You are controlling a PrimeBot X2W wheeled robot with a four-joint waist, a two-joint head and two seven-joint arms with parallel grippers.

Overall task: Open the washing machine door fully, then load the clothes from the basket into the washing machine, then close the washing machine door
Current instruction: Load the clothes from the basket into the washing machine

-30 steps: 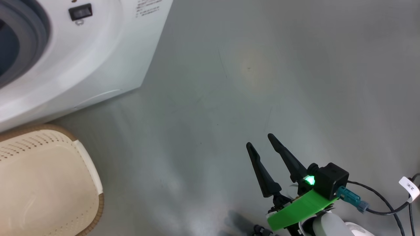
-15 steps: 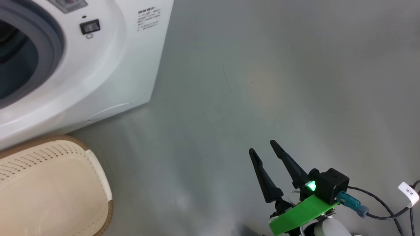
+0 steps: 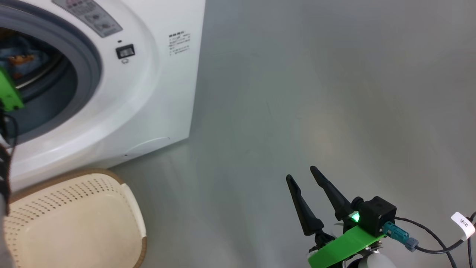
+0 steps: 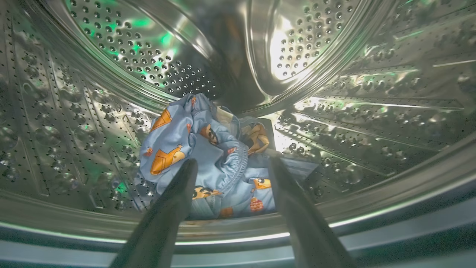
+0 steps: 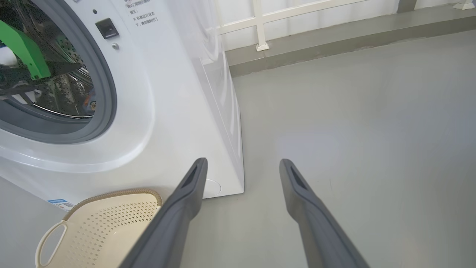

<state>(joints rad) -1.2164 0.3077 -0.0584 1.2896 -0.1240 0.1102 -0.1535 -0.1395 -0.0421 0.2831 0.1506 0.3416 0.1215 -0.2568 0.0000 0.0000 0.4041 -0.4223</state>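
Note:
The white washing machine (image 3: 148, 93) stands at the upper left, its grey gasket ringing the open drum. My left gripper (image 4: 232, 162) reaches inside the steel drum (image 4: 93, 74), open, its fingers apart just above the clothes (image 4: 178, 145), a heap of blue fabric with orange prints on the drum floor. The clothes (image 3: 20, 56) also show through the opening. The cream basket (image 3: 78, 223) sits on the floor before the machine, its inside bare. My right gripper (image 3: 300, 173) hangs open over the floor at the lower right, holding nothing. The washing machine door is out of view.
Grey floor (image 3: 316, 93) stretches to the right of the machine. A white railing on a grey kerb (image 5: 260, 33) runs behind it. A black cable with a white tag (image 3: 463, 223) trails from my right wrist. My left arm's green mount (image 5: 22, 48) crosses the drum opening.
The head camera has swung left, so the machine and basket sit further right in the picture; the drum opening, the clothes and my left arm's green mount have come into it. The right gripper stays open.

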